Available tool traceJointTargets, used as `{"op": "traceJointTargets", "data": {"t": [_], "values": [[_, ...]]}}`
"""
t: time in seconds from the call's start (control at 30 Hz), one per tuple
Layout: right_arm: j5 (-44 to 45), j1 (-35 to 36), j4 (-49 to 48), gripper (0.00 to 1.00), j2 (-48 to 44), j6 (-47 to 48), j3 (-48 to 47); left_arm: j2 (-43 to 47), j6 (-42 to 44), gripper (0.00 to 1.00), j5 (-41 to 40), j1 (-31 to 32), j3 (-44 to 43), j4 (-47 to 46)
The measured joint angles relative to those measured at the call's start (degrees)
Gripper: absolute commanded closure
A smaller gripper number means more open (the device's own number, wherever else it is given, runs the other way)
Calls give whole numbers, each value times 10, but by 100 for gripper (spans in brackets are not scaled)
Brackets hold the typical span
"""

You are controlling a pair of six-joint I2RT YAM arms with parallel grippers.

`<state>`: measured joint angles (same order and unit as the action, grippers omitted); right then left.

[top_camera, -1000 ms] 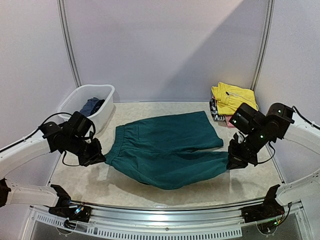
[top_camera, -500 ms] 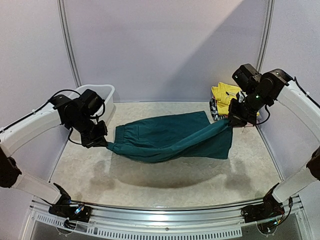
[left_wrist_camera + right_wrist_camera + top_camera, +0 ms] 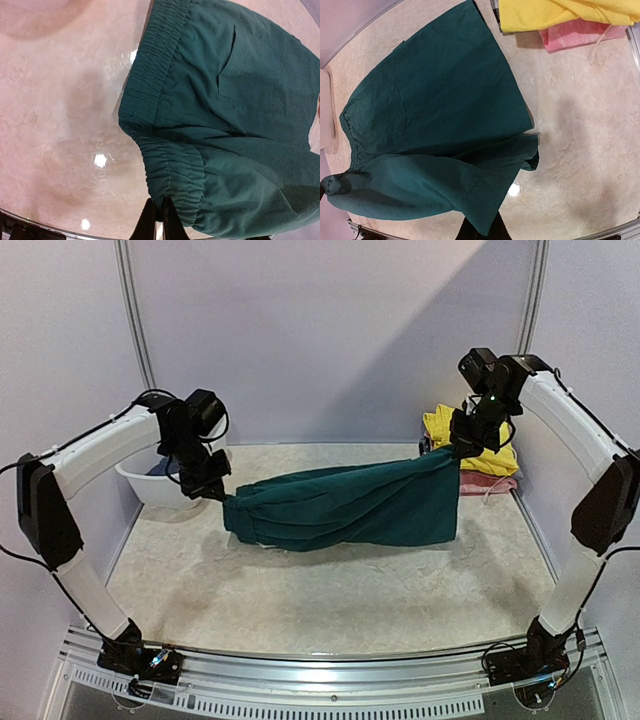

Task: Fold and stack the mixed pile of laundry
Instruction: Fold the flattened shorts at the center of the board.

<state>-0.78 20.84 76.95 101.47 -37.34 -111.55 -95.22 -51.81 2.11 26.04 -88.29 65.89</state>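
Dark teal shorts [image 3: 350, 505] hang stretched between my two grippers above the table's back half. At the waistband end, my left gripper [image 3: 222, 495] is shut on the gathered elastic corner [image 3: 172, 192], with its fingers [image 3: 150, 222] pinched together at the bottom of the left wrist view. My right gripper [image 3: 456, 448] is shut on a leg hem corner [image 3: 487, 220]. The right wrist view shows the held layer lifted over the rest of the shorts [image 3: 435, 115], which lies flat on the table. Only my right gripper's fingertips are hidden by cloth.
A white tub [image 3: 150, 485] with dark blue cloth [image 3: 160, 468] stands at the back left, just behind my left arm. Folded yellow [image 3: 485, 435] and pink [image 3: 490, 480] garments are stacked at the back right, beside my right gripper; also yellow cloth [image 3: 545, 12], pink cloth [image 3: 575, 35].
Both arms have risen and swung from the near side toward the back, carrying the shorts' near edge up and over. The grips have not changed.
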Motion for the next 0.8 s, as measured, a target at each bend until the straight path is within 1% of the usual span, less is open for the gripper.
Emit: {"op": "traceJointTargets", "data": {"t": [0.17,0.27,0.5,0.8], "values": [[-29,-21,2,100,78,32,-95,-49,18,100,6,-29,-57,15],[-41,-30,0,100,115,45,-131,-80,29,100,11,-42,-97,24],[-75,-61,0,100,182,66,-155,-172,53,100,22,-65,-200,37],[-131,-85,-6,100,251,91,-185,-289,57,100,35,-87,-290,36]]}}
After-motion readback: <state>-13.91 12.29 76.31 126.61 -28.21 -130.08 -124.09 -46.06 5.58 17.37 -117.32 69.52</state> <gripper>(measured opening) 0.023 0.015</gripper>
